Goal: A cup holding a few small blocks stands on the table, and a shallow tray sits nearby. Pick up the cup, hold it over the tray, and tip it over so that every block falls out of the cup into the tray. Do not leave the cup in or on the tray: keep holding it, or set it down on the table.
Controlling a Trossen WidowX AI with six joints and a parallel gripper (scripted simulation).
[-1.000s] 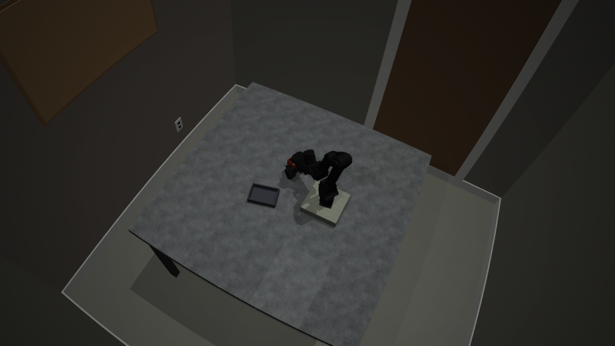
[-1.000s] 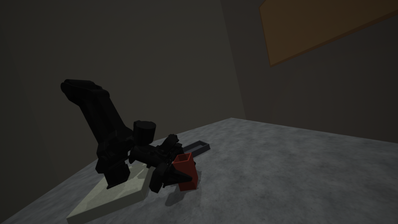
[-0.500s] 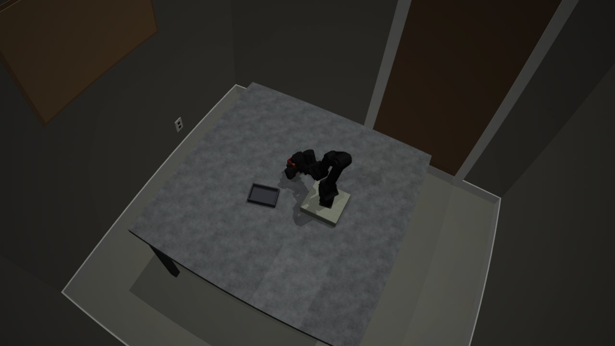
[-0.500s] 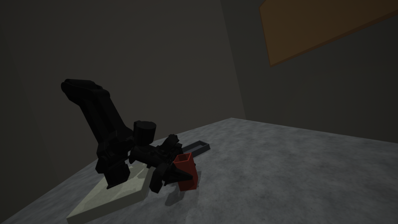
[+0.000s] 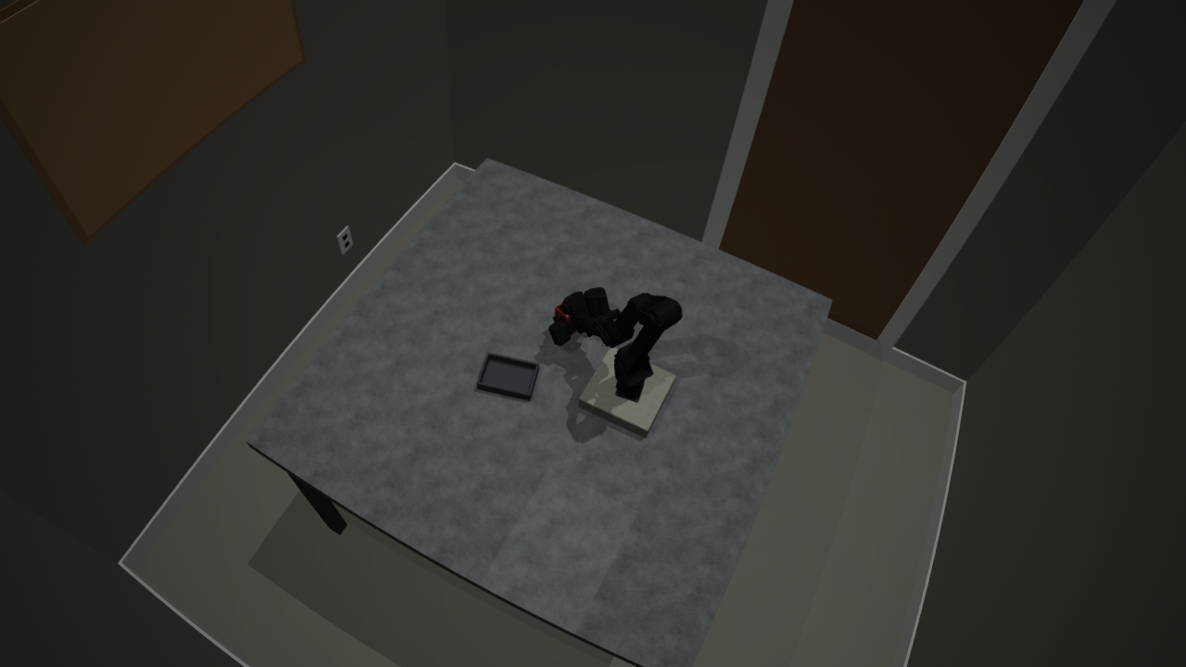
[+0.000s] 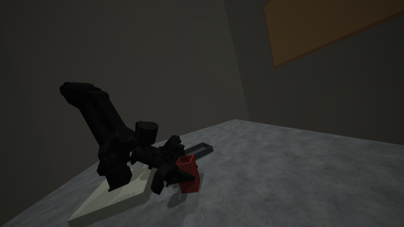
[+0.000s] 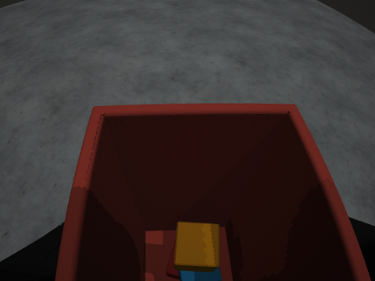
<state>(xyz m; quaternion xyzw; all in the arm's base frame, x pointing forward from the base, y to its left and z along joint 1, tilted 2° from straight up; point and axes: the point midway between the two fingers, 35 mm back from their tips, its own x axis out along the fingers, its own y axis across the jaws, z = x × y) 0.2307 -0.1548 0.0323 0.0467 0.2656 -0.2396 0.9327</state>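
Fingers [image 6: 195, 172] of yours grip the upright red square cup [image 5: 561, 313] [image 6: 190, 173] [image 7: 195, 110] between them on the tabletop [image 5: 431, 290] [image 6: 268, 175] [image 7: 187, 51], so the coming carry likely turns on the shallow dark tray [image 5: 507, 376] [image 6: 209, 151], off to one side of the fingers, near but apart.

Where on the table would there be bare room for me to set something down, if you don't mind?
Likely beyond the tray, toward the table's left edge in the top view. It is crowded where the gripper grips the red cup, beside the pale base.
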